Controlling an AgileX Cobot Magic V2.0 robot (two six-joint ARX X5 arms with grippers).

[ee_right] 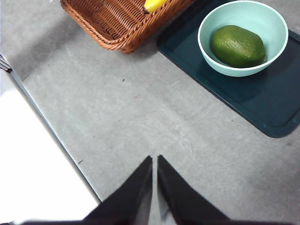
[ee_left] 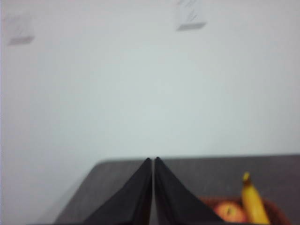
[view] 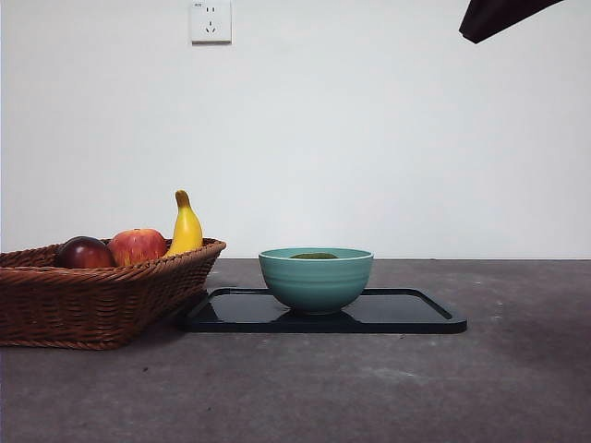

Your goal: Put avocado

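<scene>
My right pincer (ee_right: 154, 161) hangs clenched and empty above the bare tabletop (ee_right: 140, 122), and my left pincer (ee_left: 153, 163) is clenched too, raised facing the wall. The avocado (ee_right: 237, 46) lies in the teal bowl (ee_right: 276, 44) on the dark tray (ee_right: 262, 103), beside the wicker basket (ee_right: 117, 23).

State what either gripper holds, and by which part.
Nothing is held. Both the left gripper and right gripper are shut and empty; the avocado lies in the bowl.
</scene>
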